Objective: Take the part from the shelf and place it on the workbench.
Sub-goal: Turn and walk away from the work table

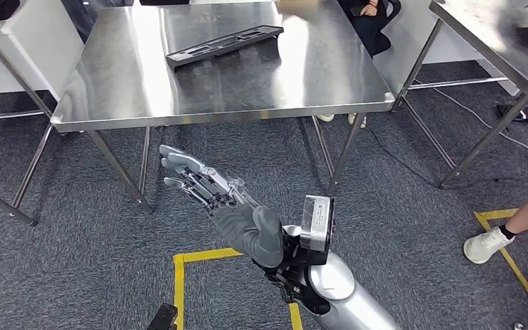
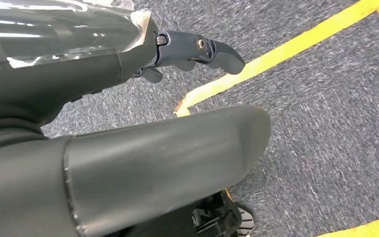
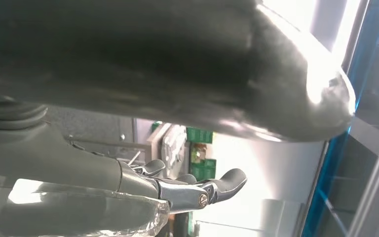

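Lying flat on the steel counter, toward its far side: long black part, long axis running diagonally, one end toward the near left, the other toward the far right. Raised over grey carpet short of the counter's near edge: right hand, empty, fingers extended and slightly apart. Hanging above yellow floor tape: left hand, holding nothing, fingers loosely apart.

no readable text, labels, brands or numbers anywhere; yellow floor tape at lower centre of frame carries no lettering
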